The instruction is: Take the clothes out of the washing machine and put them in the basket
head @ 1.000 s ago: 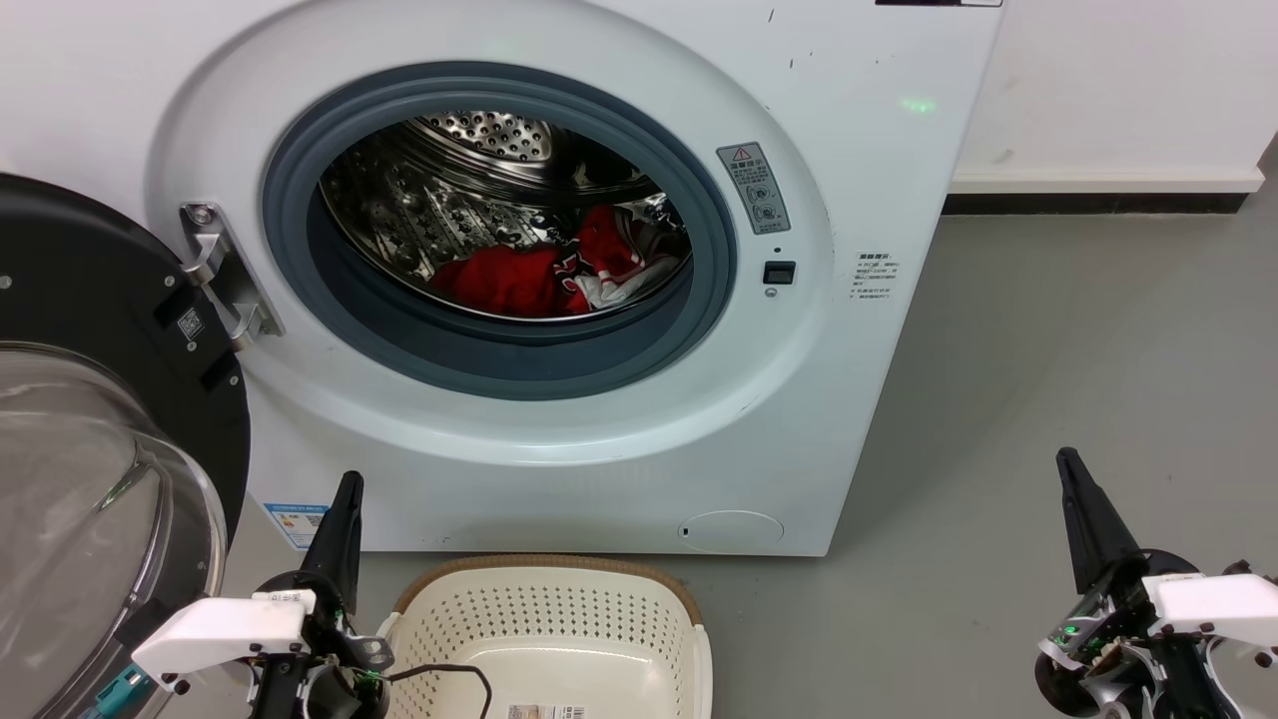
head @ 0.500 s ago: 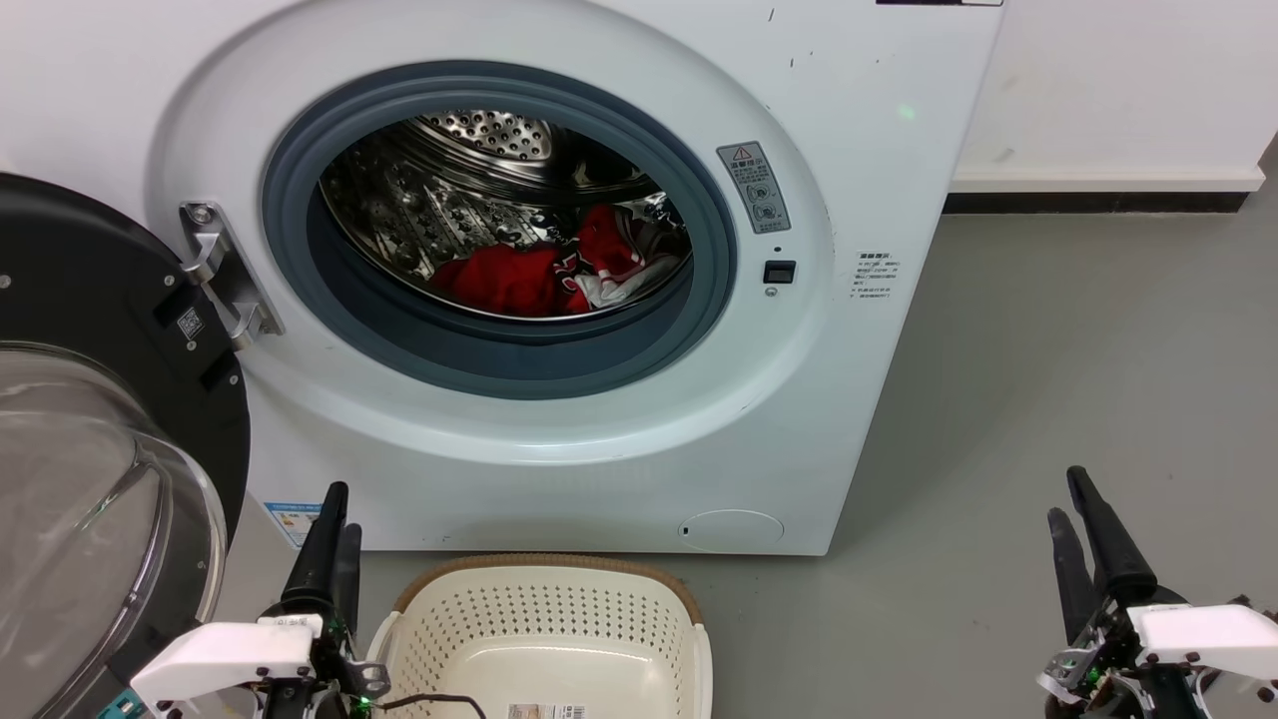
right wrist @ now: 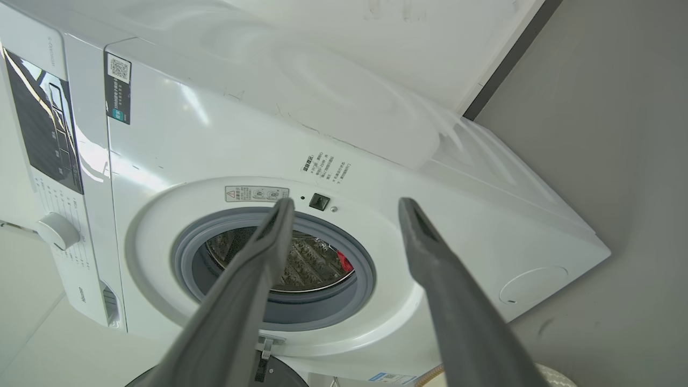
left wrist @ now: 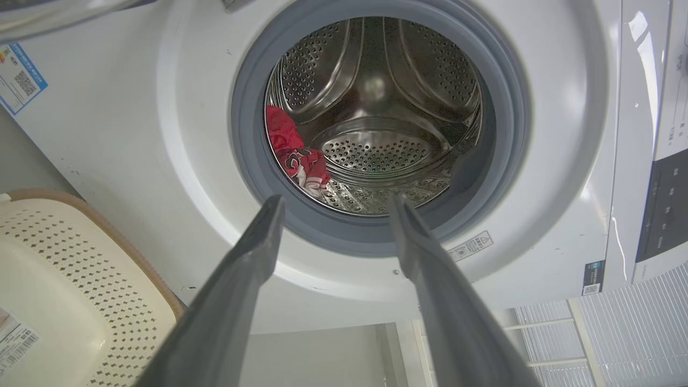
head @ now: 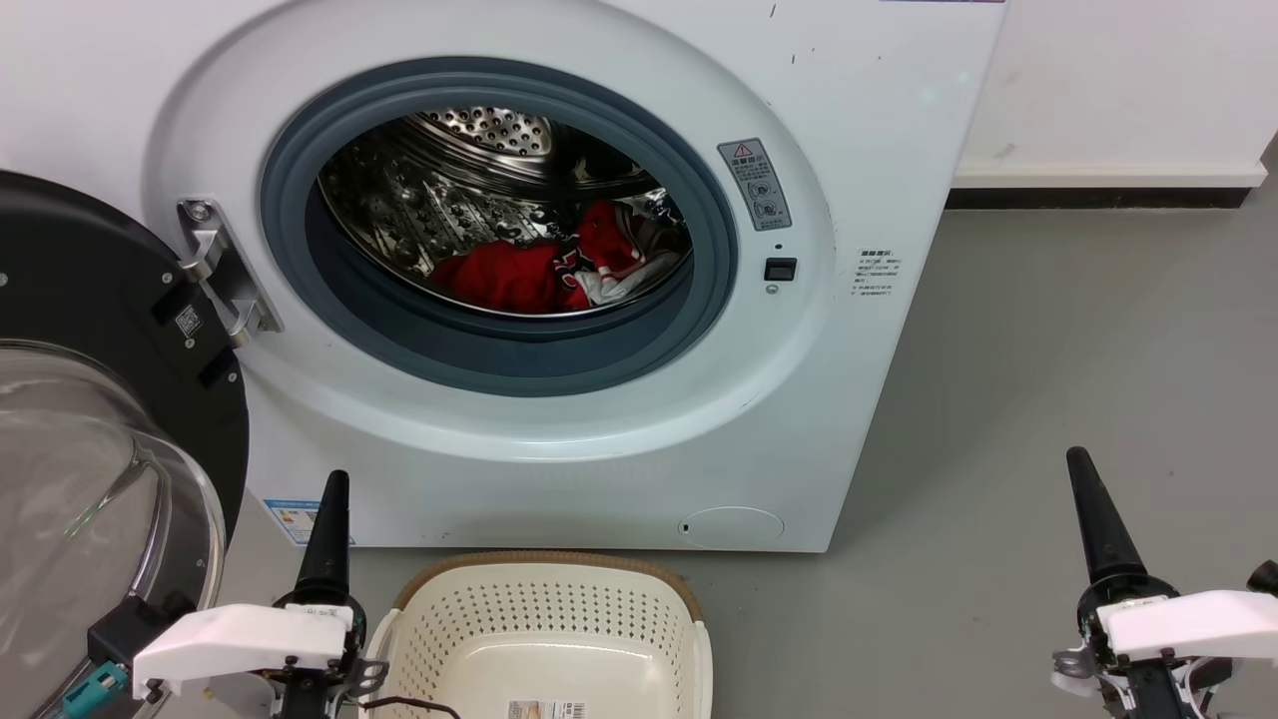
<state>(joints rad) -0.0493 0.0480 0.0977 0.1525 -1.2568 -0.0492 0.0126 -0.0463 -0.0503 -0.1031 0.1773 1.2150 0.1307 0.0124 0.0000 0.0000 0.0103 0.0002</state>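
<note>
Clothes point(head: 529, 272), we count two, both red, lie in the one washing machine point(head: 849, 150); one basket point(head: 544, 561) stands below; our left gripper point(left wrist: 336, 200) and right gripper point(right wrist: 346, 203) are both spread.

I count one washer point(head: 879, 120), with one drum point(head: 439, 200) and one door point(head: 90, 290) hinged on the washer's left side. Inside the washer lie one plain red garment point(head: 499, 278) and one red-and-white garment point(head: 611, 255), two in all. One basket point(head: 544, 561) stands in front of the washer. I have two grippers, a left gripper point(left wrist: 336, 200) and a right gripper point(right wrist: 346, 201), each with two fingers point(left wrist: 258, 242).
</note>
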